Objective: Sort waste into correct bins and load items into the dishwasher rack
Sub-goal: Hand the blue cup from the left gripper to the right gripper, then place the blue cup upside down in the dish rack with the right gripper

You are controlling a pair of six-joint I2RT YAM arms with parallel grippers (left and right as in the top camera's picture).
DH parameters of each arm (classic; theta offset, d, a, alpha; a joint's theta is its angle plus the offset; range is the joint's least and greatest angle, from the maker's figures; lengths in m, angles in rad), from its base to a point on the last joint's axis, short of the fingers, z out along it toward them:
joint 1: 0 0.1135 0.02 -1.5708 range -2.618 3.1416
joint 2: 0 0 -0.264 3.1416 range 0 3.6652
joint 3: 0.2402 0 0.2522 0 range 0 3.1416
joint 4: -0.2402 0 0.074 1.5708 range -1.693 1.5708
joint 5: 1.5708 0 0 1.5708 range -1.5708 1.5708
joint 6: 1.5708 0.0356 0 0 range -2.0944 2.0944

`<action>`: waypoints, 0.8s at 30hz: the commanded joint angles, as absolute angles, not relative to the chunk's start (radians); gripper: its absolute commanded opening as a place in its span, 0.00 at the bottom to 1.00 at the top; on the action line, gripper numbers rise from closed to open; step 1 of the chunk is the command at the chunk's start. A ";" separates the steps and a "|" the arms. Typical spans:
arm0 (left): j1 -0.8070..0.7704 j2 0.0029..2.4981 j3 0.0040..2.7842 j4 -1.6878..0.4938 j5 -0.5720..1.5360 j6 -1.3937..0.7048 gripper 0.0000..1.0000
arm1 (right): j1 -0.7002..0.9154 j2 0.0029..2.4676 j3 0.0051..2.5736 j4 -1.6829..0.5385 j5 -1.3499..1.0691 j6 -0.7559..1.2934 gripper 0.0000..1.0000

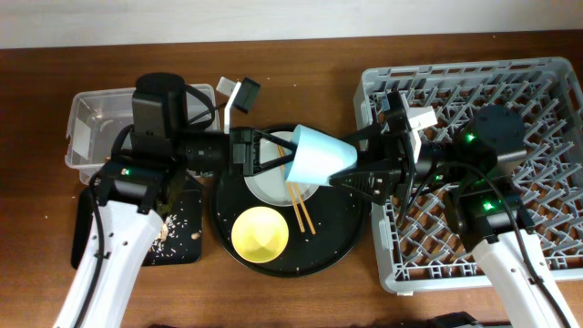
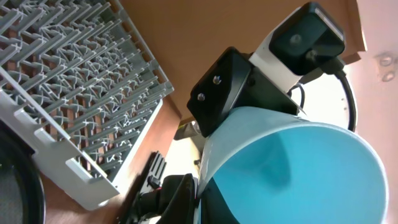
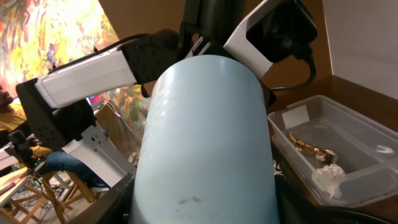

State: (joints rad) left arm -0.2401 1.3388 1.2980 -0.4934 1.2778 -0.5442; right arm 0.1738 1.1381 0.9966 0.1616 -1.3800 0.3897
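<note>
Blue cup (image 1: 321, 155) hung mid-air over round tray (image 1: 351, 239), between left gripper (image 1: 279, 153) and right gripper (image 1: 361, 175), both at it. Couldn't tell which one clamped it. Risk: an early release mid-handover would drop it onto plate (image 1: 269, 187) and chopsticks (image 1: 301, 208).

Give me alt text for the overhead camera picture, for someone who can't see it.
A light blue cup hangs on its side between the left gripper and right gripper, above a round black tray carrying a round white plate, brown wooden chopsticks and a small yellow bowl. A grey lattice dishwasher rack stands to the right.
</note>
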 commanded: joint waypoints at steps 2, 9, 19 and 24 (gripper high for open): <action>-0.251 1.342 1.295 -0.621 1.125 -0.521 0.02 | 0.189 1.129 1.016 0.200 -1.399 0.384 0.50; -0.229 1.342 1.295 -0.624 0.968 -0.522 0.30 | 0.189 1.130 1.016 0.198 -1.403 0.392 0.49; 0.023 1.342 1.295 -0.606 0.920 -0.522 0.49 | 0.126 1.140 1.016 0.197 -1.218 0.514 0.46; 0.042 1.342 1.295 -0.623 0.919 -0.518 0.49 | 0.057 1.147 1.016 -0.029 -0.813 0.439 0.45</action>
